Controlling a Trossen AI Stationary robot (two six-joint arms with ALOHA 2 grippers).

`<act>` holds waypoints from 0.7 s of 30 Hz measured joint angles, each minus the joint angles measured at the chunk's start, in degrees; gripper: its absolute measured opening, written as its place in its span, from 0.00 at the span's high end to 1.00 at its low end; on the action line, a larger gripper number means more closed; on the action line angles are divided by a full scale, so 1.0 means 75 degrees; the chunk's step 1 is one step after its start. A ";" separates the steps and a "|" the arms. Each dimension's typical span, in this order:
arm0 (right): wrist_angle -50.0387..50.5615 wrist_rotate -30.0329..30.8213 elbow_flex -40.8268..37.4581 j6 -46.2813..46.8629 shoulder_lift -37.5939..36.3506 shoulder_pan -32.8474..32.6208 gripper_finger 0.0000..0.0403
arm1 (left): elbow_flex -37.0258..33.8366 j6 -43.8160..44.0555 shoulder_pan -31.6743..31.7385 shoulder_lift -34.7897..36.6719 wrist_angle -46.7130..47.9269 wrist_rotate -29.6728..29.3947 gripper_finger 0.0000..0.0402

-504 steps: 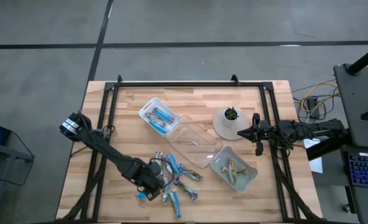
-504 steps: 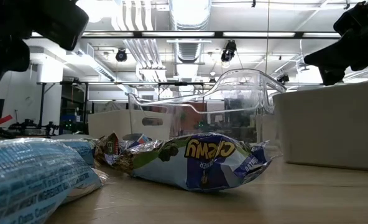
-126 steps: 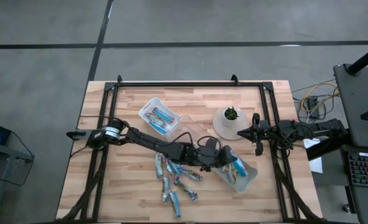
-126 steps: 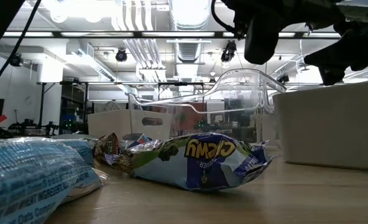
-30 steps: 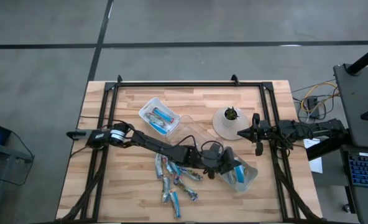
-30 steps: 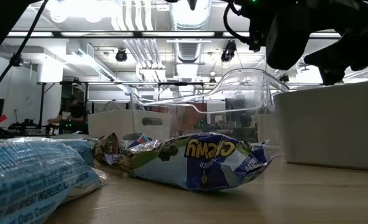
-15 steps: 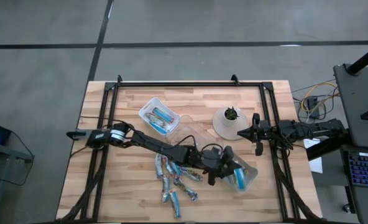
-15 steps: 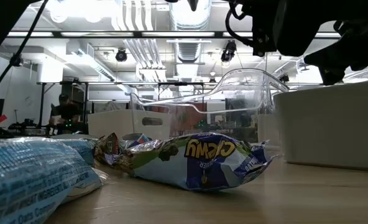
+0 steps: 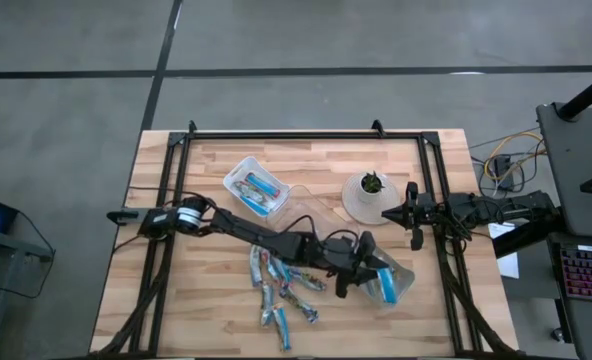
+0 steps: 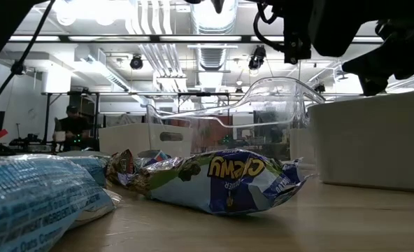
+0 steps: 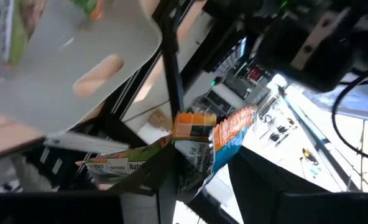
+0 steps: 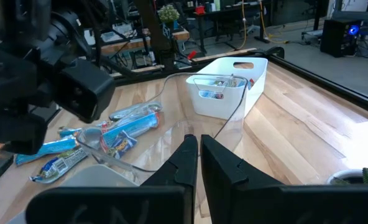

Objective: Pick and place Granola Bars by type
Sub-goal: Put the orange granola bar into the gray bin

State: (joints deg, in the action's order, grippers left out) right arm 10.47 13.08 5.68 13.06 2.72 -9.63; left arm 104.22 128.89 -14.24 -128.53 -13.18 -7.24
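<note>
My left gripper hangs over the tray at the near right, shut on a granola bar with an orange and blue wrapper. A greenish-tan wrapper shows beside it; whether that is a second bar, I cannot tell. Several granola bars lie in a loose pile on the table, one of them close up in the low view. Blue bars lie in the far white tray. My right gripper waits shut at the table's right edge. My left gripper pinches the bar's crinkled wrapper between its two fingers. The orange and blue end sticks out past the fingers. The fingers reach out nearly level from the table's left side. The bar is lifted clear above the tray.
An empty clear tray leans in the table's middle. A white pot with a small plant stands at the far right, close to my right gripper. Black rails frame the tabletop.
My left gripper has rolled about its own pointing line while staying over the near-right tray, and the held bar has turned with it.
</note>
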 joint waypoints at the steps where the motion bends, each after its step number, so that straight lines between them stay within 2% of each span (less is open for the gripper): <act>1: 0.0001 0.0000 0.0002 0.0000 0.0000 0.0003 0.97 | 0.0000 -0.0069 0.0015 0.0000 -0.0008 -0.0091 0.71; 8: -0.0001 0.0001 0.0002 0.0000 0.0000 0.0002 0.97 | 0.0000 -0.0941 0.0061 0.0000 0.0001 -0.0450 0.71; 21: 0.0001 0.0003 0.0002 0.0000 0.0000 0.0000 0.97 | -0.0064 -0.1147 0.0123 0.0000 0.0352 -0.0227 0.71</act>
State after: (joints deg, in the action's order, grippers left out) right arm 10.48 13.10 5.69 13.06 2.72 -9.63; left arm 103.74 120.29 -13.32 -128.53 -10.54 -8.94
